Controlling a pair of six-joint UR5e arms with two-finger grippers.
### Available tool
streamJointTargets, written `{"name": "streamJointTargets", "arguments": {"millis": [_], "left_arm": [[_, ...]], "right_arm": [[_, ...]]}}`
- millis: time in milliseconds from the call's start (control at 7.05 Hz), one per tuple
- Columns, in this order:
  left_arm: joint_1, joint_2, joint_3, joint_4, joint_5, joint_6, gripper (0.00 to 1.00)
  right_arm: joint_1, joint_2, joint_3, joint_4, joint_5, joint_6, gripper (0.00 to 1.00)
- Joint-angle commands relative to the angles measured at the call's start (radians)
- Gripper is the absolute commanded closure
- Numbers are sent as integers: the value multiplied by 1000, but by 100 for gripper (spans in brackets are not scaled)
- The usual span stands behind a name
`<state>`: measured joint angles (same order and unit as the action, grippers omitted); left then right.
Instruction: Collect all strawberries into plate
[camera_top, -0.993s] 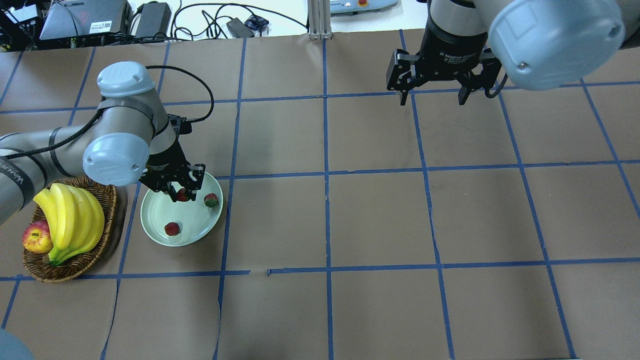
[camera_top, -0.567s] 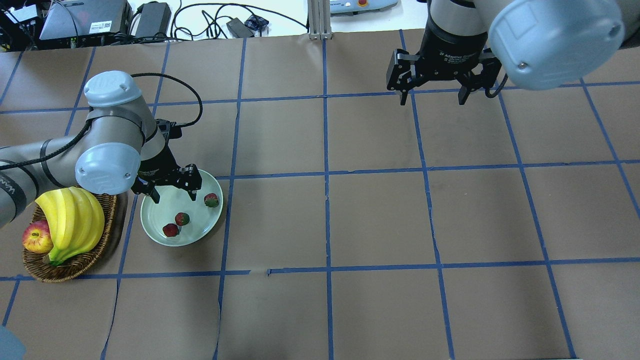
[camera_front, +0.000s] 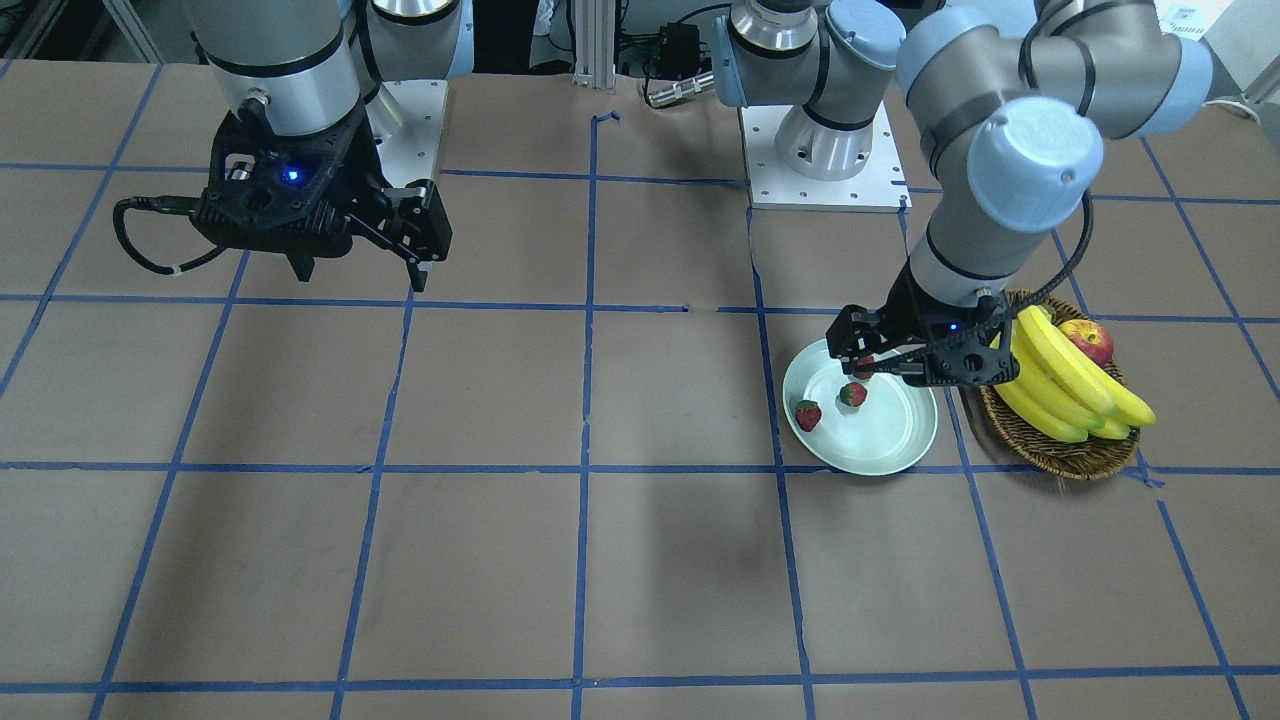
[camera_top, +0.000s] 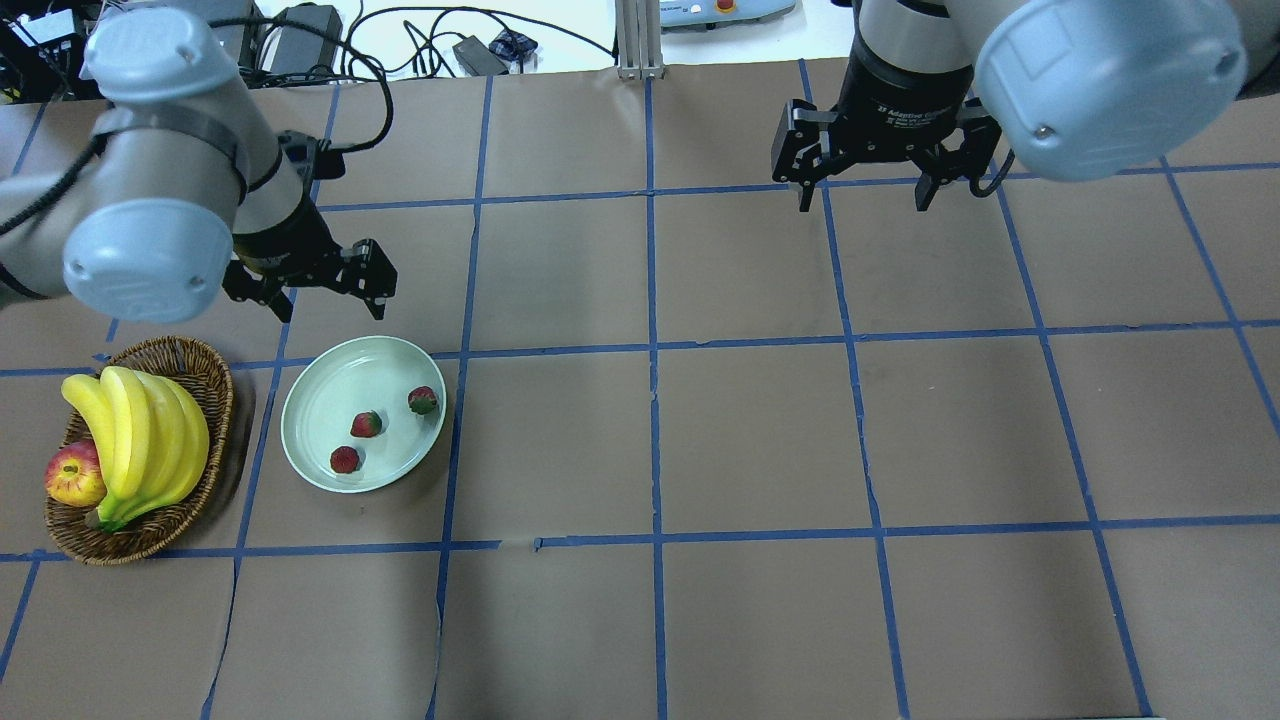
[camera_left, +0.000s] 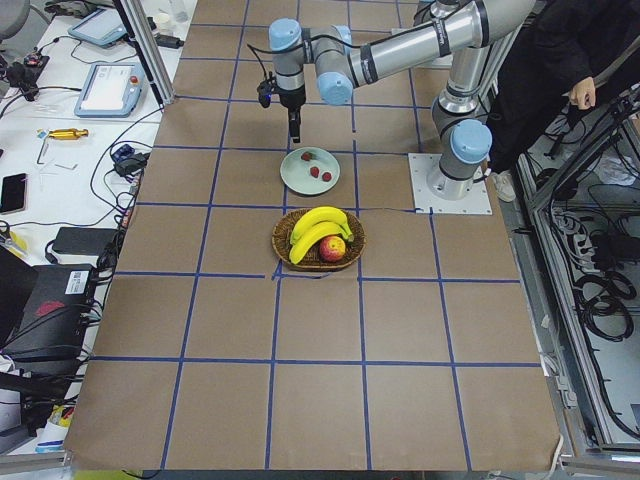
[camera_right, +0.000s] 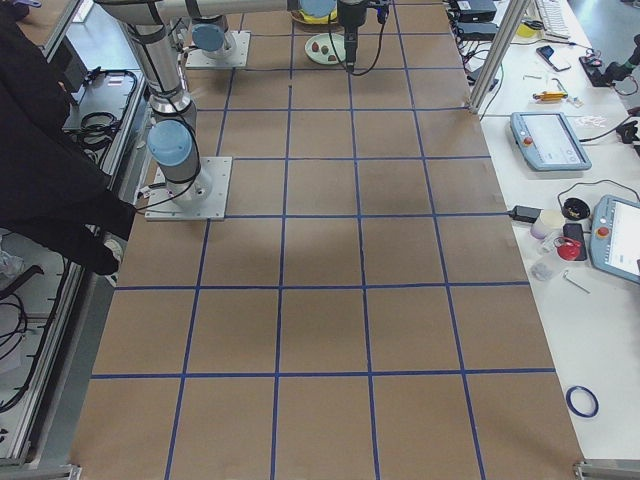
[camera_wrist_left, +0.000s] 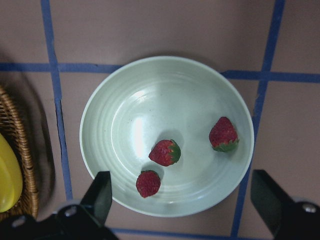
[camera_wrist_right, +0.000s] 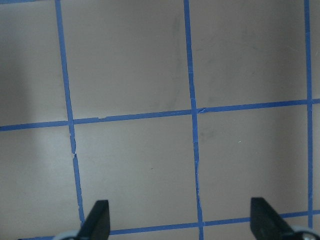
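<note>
While three strawberries (camera_top: 344, 459) lay in the plate (camera_top: 325, 385), the middle strawberry (camera_wrist_left: 164, 152) lay cap rightward. Both the left gripper (camera_top: 330, 305) and right gripper (camera_top: 864, 204) gaped empty.

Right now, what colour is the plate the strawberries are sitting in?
The plate is a pale, glossy mint green. The left wrist view shows it best.

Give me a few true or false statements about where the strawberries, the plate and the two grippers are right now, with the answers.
1. All three strawberries lie in the plate. True.
2. The left gripper is gripping a strawberry. False: it is open and empty, and no berry is between its fingers.
3. The apple sits in the basket beside the bananas. True.
4. The right gripper is shut. False: it is open and holds nothing.
</note>
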<state>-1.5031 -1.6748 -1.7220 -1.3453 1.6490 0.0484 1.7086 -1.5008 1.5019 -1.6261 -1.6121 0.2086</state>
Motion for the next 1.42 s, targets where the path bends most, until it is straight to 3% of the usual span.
{"name": "streamJointTargets", "arguments": {"millis": [0,284,426,1277], "left_arm": [[-128,9,177,-109,-6,-95,0],[-230,1,237,-101,-14,-153,0],[-229,3,261,-100,-68,-154,0],[-218,23,201,-43,-61,-200,0]], "right_arm": [[0,-1,3,0,5,2,0],[0,-1,4,-1,8,2,0],[0,-1,4,-3,9,3,0],[0,1,-3,0,8,2,0]]}}
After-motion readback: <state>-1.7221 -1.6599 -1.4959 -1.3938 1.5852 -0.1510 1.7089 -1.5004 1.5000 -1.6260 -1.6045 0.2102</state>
